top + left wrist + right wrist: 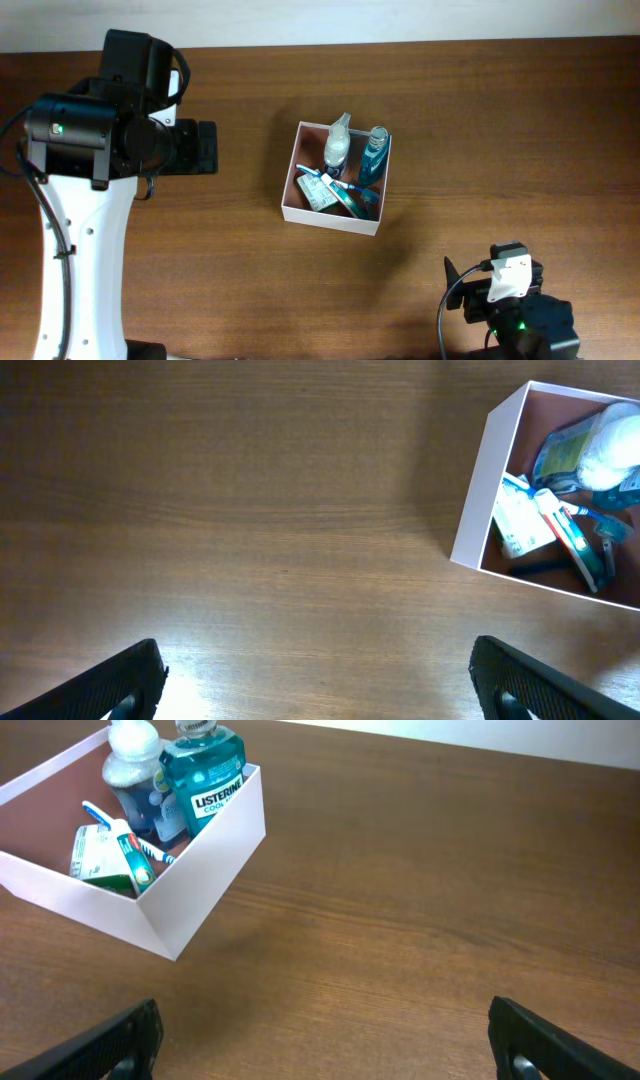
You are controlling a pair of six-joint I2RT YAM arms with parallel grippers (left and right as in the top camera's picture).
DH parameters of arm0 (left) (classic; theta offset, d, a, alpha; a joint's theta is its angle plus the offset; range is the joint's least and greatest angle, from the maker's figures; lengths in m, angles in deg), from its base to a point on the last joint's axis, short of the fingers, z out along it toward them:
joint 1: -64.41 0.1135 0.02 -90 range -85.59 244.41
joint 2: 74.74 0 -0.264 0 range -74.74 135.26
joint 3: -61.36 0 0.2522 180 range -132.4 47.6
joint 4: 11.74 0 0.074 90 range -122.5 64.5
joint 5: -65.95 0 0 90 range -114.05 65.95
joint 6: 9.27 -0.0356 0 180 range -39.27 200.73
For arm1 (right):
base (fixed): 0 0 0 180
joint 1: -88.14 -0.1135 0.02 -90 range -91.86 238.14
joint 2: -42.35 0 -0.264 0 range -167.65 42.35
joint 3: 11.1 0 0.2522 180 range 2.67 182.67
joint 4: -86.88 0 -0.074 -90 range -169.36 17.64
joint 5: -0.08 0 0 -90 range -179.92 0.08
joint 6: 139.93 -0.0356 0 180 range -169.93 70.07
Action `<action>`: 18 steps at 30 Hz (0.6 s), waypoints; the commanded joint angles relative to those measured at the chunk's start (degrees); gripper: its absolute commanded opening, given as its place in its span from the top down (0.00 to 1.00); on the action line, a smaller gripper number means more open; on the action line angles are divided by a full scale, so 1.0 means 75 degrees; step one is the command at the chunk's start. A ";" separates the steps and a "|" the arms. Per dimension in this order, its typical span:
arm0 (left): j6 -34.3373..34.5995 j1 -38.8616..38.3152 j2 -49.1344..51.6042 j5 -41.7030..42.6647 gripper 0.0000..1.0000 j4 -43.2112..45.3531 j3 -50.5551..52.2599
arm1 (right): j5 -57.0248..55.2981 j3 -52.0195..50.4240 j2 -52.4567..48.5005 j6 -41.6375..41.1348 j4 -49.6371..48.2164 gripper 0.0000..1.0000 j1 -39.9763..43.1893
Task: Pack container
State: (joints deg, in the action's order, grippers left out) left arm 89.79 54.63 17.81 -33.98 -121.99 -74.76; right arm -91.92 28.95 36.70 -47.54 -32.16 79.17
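Container [330, 221]: located just right of centre in the overhead view, resting flat on the brown wooden surface [480, 120]. It is square and shallow, with thin white walls, a pinkish-brown interior and an open top.

Contents observed: a teal mouthwash bottle [374, 155] labelled Listerine stands against the wall toward the upper right of the overhead frame. A white-capped bottle [337, 145] stands just beside it. A green-and-white carton [318, 192] lies on the floor of the box toward the lower left, with a blue-and-white toothbrush [340, 183] lying across beside it. Further small items under these cannot be identified.

Left arm [85, 200]: occupies the left of the overhead frame. The left claw [320, 690] points mostly down at the bare table and is well apart from the box. In the left wrist view its fingers [130, 680] sit at the two bottom corners, spread wide with nothing between them, above bare wood. The box appears at the upper right of that view.

Right arm [515, 310]: at the lower right of the overhead frame, well apart from the box. In the right wrist view the right claw [325, 1050] is likewise spread wide and holds nothing. The box appears at the upper left of that view.
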 commanded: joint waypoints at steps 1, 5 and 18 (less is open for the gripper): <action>0.0044 0.0015 -0.0137 -0.0055 0.01 -0.0003 -0.0064 | 0.0041 -0.0414 0.0431 0.0017 -0.0146 0.01 0.0064; 0.0044 0.0015 -0.0137 -0.0055 0.01 -0.0003 -0.0064 | 0.0047 -0.0766 0.0688 0.0015 -0.0160 0.01 0.0064; 0.0044 0.0015 -0.0137 -0.0055 0.01 -0.0003 -0.0064 | 0.0044 -0.1402 0.0729 0.0015 -0.0157 0.01 0.0064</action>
State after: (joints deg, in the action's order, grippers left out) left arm 89.79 54.63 17.81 -33.98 -121.99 -74.76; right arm -91.94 19.62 41.44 -47.52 -33.14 79.17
